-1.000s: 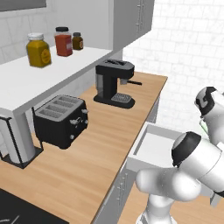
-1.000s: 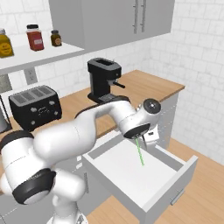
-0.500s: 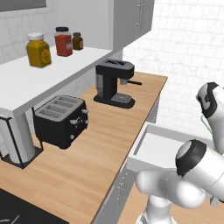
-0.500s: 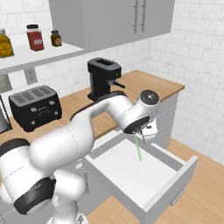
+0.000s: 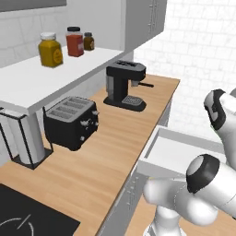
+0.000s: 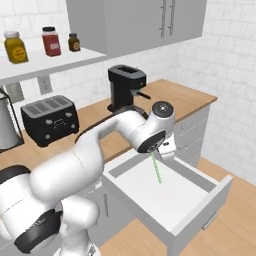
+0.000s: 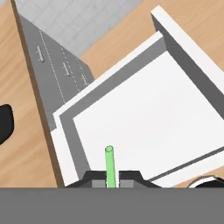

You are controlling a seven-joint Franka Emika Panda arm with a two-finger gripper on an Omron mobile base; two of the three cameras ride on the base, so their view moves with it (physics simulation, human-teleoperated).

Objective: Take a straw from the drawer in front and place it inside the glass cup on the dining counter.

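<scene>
The drawer [image 6: 201, 176] stands pulled out in front of me, its pale inside bare; it also shows in the left base view as the drawer [image 5: 171, 148] and in the hand view as the drawer [image 7: 144, 109]. My gripper [image 6: 154, 152] hangs over its back left part, shut on the upper end of the thin green straw [image 6: 156, 169], which points down into the drawer without touching the bottom. In the hand view the straw [image 7: 109, 167] rises between the two dark fingertips of my gripper [image 7: 110, 180]. The glass cup and the dining counter are out of view.
A black coffee machine [image 6: 125, 86] and a black toaster [image 6: 49, 118] stand on the wood worktop [image 5: 115, 138] behind the drawer. Jars [image 5: 50, 48] sit on the white shelf above. Closed drawers with bar handles [image 6: 192, 131] lie to the right, wood floor [image 6: 240, 190] below.
The gripper has risen a little with the straw still in it, lifting the straw higher above the drawer bottom. The drawer has stayed pulled out.
</scene>
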